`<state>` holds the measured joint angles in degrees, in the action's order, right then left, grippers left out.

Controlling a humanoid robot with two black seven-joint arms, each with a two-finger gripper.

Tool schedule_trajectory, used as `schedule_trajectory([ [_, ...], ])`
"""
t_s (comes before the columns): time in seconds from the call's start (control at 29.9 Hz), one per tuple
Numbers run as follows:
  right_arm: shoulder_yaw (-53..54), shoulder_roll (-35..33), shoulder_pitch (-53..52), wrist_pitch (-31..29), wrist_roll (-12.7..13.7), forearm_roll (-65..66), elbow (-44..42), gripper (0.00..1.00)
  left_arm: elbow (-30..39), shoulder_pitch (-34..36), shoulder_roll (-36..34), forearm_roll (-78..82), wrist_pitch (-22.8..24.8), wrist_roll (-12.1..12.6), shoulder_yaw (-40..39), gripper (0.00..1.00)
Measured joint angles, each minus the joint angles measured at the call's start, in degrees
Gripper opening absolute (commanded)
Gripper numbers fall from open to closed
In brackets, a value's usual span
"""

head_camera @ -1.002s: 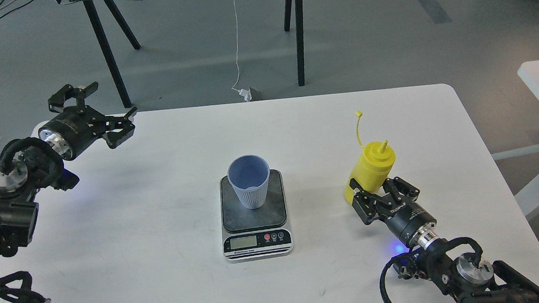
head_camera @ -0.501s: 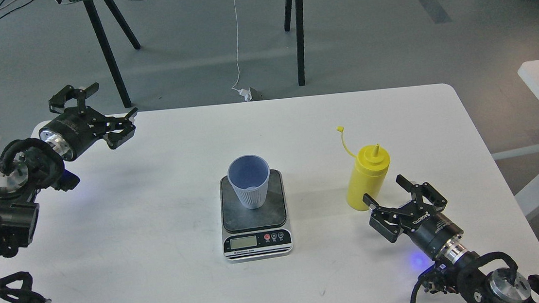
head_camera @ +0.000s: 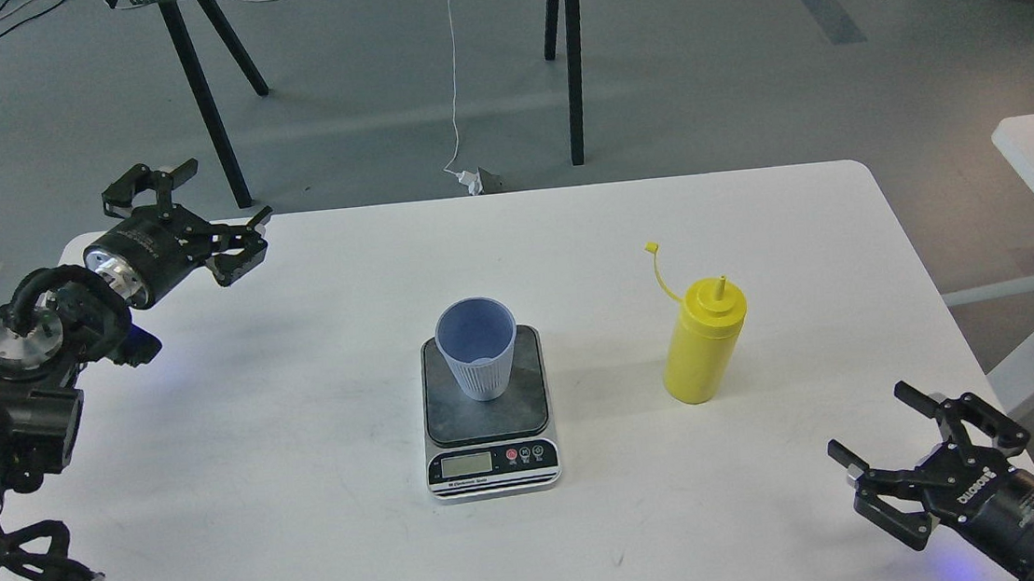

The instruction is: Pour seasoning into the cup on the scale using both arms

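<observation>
Since a second ago the right black claw gripper (head_camera: 906, 458) has moved clear of the yellow plastic squeeze bottle (head_camera: 701, 342) and drawn back to the table's near right corner, jaws spread wide and empty. The left black claw gripper (head_camera: 210, 226) has shifted only slightly and hangs over the far left corner, fingers apart, holding nothing. The white rounded table (head_camera: 332, 531) stands on grey floor, with black trestle legs (head_camera: 202, 93) beyond. The bottle stands upright, well apart from both grippers, right of the flat silver-based scale (head_camera: 492, 452) carrying the light-blue ribbed cup (head_camera: 479, 348).
</observation>
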<state>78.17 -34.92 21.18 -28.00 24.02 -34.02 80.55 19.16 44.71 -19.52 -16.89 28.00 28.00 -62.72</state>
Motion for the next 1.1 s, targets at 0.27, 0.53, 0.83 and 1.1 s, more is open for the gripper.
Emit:
schedule_trajectory([
  [0.27,-6.2,-5.7,-25.1,0.0,0.1,0.4,-10.0,0.98,0.0,-2.0,-1.1,-0.7,0.0,0.0,-2.0,1.0],
  [0.53,-18.4,1.4,-45.1,0.0,0.2,1.2,-27.6,0.99,0.0,-2.7,-1.6,-2.6,0.0,0.0,-3.9,1.0],
  [0.83,-20.9,10.6,-52.9,0.0,0.2,4.5,-36.4,0.99,0.0,-2.5,-1.8,-3.0,0.0,0.0,-4.2,1.0],
  [1.1,-20.8,12.9,-53.6,0.0,0.1,4.5,-39.1,0.99,0.0,-2.6,-1.3,-3.1,0.0,0.0,-4.1,1.0],
])
